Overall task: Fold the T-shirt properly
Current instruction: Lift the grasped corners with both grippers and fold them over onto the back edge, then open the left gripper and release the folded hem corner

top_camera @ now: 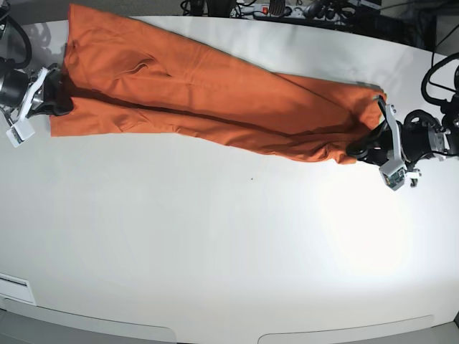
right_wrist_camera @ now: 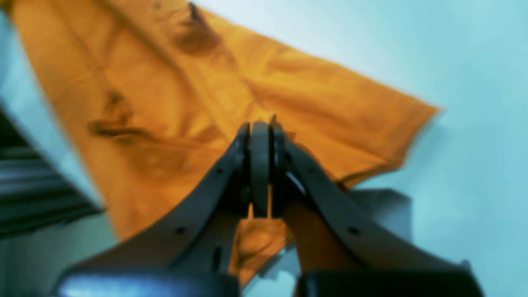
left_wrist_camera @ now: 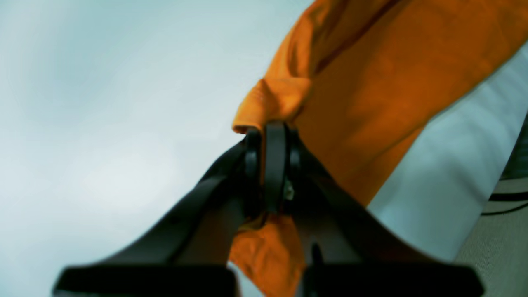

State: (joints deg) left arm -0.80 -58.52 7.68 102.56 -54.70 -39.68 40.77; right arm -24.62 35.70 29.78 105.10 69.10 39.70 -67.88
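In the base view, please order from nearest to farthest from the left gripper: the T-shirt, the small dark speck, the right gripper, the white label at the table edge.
1. T-shirt: one end clamped in the left gripper.
2. Dark speck: middle of the table.
3. Right gripper: the shirt's opposite end.
4. White label: the front corner on that same side.

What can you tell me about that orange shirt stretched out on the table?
The plain orange soft cloth T-shirt lies stretched in a long, wrinkled band across the far part of the white table, folded over on itself lengthwise. The right gripper pinches one end of it shut and the left gripper clamps the bunched opposite end. Its cloth looks thin and matte.
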